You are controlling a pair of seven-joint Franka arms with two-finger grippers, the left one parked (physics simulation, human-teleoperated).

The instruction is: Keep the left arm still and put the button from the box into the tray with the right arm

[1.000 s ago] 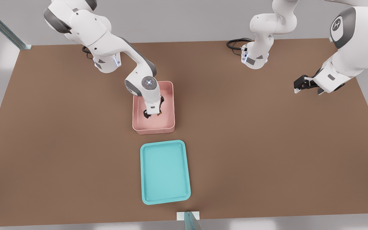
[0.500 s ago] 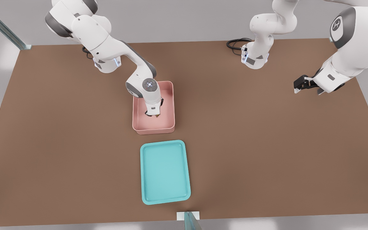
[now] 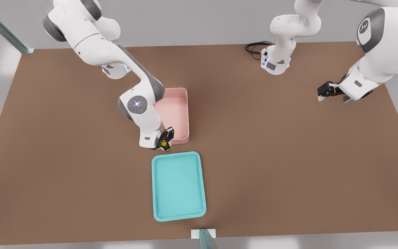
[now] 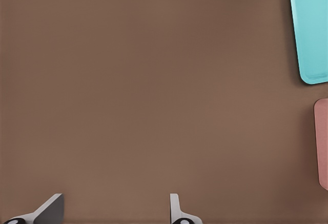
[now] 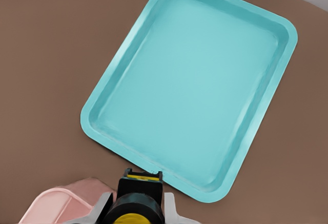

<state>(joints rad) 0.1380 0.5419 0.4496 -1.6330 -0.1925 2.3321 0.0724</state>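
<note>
Since the earlier frames the right arm's black two-finger gripper [image 3: 164, 143] has been lifted out of the pink tall-walled rectangular box [image 3: 181, 114] and swung toward the camera — it now hangs over bare brown table [image 3: 288, 155], between the box's near wall and the far rim of the shallow cyan rectangular tray [image 3: 178, 186].

The tiny black button with the round yellow cap [image 3: 164, 143] is pinched between the fingers, clear of the box. In the right wrist view it is seen at the fingertips [image 5: 136, 208], with the tray [image 5: 195, 90] laid out just ahead of the gripper and a corner of the box [image 5: 61, 203] just behind.

Step judged: carry phase, roughly halfway; release not yet done.

Risks from here:
- The button is not yet over the tray — if it is released now, it would be dropped on the table just short of the rim.
- The part is small, so little pad contact is expected; a slip could be caused by a fast swing.
- If the gripper is lowered too early, the tray rim could be clipped and the tray shoved.
</note>
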